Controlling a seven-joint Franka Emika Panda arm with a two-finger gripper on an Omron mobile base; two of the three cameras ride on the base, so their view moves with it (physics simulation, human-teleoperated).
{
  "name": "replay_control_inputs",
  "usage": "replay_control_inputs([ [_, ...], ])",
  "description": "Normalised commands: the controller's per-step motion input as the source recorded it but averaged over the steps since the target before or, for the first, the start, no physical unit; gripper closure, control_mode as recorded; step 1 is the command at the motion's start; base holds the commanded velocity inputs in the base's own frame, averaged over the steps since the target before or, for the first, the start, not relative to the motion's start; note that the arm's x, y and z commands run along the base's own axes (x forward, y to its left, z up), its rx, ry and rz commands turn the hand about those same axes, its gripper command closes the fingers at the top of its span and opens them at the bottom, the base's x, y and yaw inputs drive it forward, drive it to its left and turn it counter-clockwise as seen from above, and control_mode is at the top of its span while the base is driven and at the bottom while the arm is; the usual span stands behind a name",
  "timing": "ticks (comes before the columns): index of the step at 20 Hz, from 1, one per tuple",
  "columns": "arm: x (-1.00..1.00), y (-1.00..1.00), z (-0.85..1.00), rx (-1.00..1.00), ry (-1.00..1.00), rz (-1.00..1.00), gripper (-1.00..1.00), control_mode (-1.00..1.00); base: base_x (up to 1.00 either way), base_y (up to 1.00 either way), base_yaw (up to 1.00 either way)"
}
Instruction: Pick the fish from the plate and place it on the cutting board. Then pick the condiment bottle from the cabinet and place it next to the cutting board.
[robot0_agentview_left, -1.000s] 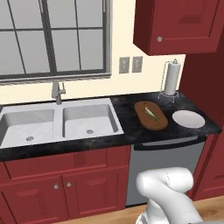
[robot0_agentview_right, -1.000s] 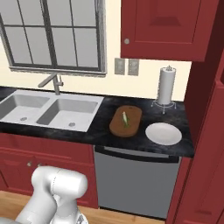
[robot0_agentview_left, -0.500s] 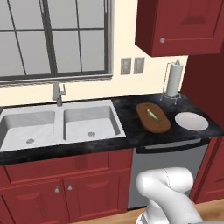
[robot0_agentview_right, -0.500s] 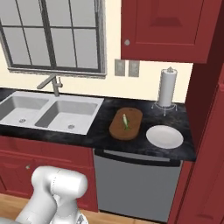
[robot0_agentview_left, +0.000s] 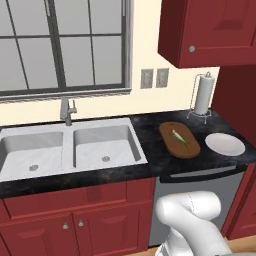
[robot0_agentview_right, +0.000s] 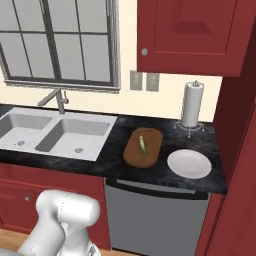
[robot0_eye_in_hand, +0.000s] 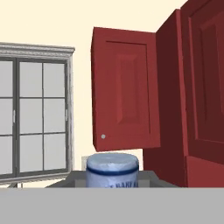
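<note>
Simulated kitchen: black counter (robot0_agentview_left: 150, 134) over red base cupboards, cream wall.

Nearest: the condiment bottle (robot0_eye_in_hand: 112, 168), pale blue cap and top of its label, sits right at the claw, filling the spot where the fingertips would rise. The fingertips themselves are hidden. The claw is closed down as far as it goes here, and the bottle hangs in mid-air before the wall, so I judge it gripped.

Ahead of the claw and above the bottle: the small wall cupboard (robot0_eye_in_hand: 124, 92). The tall cabinet (robot0_eye_in_hand: 197, 87) is beside that, to the claw's right; the window (robot0_eye_in_hand: 35, 113) is off to its left.

From the base cameras, well away from the claw: the fish (robot0_agentview_left: 179, 137) lies on the cutting board (robot0_agentview_left: 186, 146). The plate (robot0_agentview_left: 225, 144) just beside the board is bare. A paper towel roll (robot0_agentview_left: 203, 95) stands behind them at the wall, and the sink (robot0_agentview_left: 70, 142) lies further along.

Change: over the last second the whole scene has slid lower in both base views, board and plate alike. That is the cameras travelling, not the things; the base looks to be closing on the counter.

Meaning: the fish step reads as done. The bottle is out of the cabinet and in transit. What is left is setting it upright on bare counter next to the board.
</note>
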Motion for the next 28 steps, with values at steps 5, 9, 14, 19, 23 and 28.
replay_control_inputs([
  [5, 0.0, 0.0, 0.0, 0.0, 0.0, 0.0, 1.0, 1.0, 0.35, 0.25, 0.0],
  [9, 0.0, 0.0, 0.0, 0.0, 0.0, 0.0, 1.0, 1.0, 0.36, 0.24, 0.0],
  [14, 0.0, 0.0, 0.0, 0.0, 0.0, 0.0, 1.0, 1.0, 0.41, 0.22, 0.0],
  [19, 0.0, 0.0, 0.0, 0.0, 0.0, 0.0, 1.0, 1.0, 0.45, 0.18, 0.0],
  [23, 0.0, 0.0, 0.0, 0.0, 0.0, 0.0, 1.0, 1.0, 0.43, 0.16, 0.0],
  [28, 0.0, 0.0, 0.0, 0.0, 0.0, 0.0, 1.0, 1.0, 0.41, 0.15, 0.0],
])
